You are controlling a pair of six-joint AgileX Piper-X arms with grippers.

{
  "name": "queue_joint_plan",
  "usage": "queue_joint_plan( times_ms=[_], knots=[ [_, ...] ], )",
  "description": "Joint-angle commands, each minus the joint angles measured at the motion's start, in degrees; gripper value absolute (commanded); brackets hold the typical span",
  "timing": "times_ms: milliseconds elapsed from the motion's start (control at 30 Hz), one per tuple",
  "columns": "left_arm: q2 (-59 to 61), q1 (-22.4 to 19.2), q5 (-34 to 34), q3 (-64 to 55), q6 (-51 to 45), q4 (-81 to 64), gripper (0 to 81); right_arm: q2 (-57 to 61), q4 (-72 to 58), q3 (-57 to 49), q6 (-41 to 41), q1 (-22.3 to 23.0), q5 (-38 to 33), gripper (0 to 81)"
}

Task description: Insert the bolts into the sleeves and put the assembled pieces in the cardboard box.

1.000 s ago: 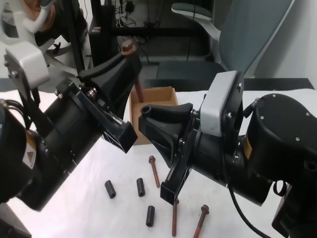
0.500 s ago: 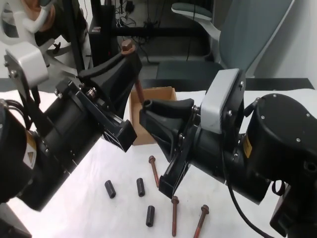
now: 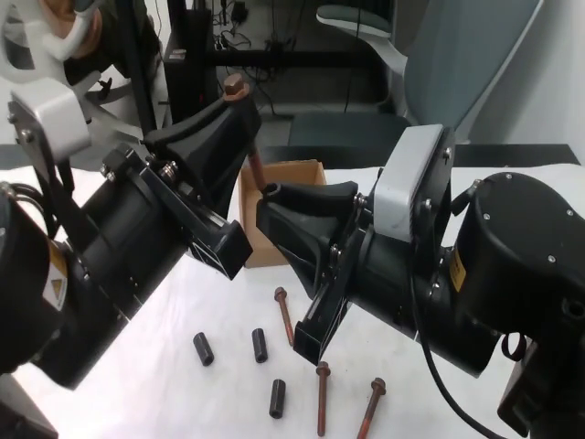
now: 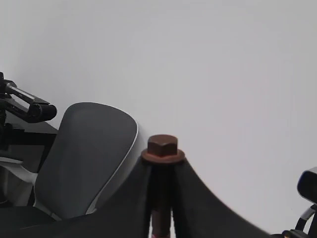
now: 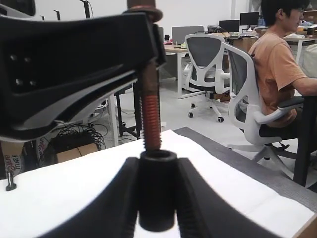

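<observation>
Holding: left gripper (image 3: 239, 102) clamped below head of rusty brown hex-flange steel bolt (image 4: 163, 148), upright. Thread tip at mouth of short black cylindrical sleeve (image 5: 157, 191), which right gripper (image 3: 272, 195) pinches by its sides. Both rigid, prob. dense. Sleeve smooth, may slip; grip mid-body, bore free. Brown cardboard box (image 3: 292, 165): contents hidden. White worktop (image 3: 183, 302): 3 spare sleeves (image 3: 260, 345), 3 spare bolts (image 3: 284, 315).

The bulky black left arm (image 3: 119, 247) and right arm (image 3: 475, 265) crowd the white bench (image 3: 228, 402), with a narrow gap between them opening onto the brown cardboard box (image 3: 288, 174). Loose rusty bolts (image 3: 283, 315) and short black sleeves (image 3: 260, 345) dot the near surface.
</observation>
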Motion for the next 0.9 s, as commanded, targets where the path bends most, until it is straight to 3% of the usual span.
queue_joint_plan(
  times_ms=[0, 867],
  knots=[
    [-0.3, -0.1, 0.9, -0.2, -0.3, -0.1, 1.8, -0.2, -1.6, -0.2, 0.4, 0.1, -0.9, 0.6],
    [-0.3, -0.1, 4.8, -0.2, -3.2, 3.5, 1.8, -0.2, -0.7, -0.2, 0.8, 0.1, -1.2, 0.6]
  ],
)
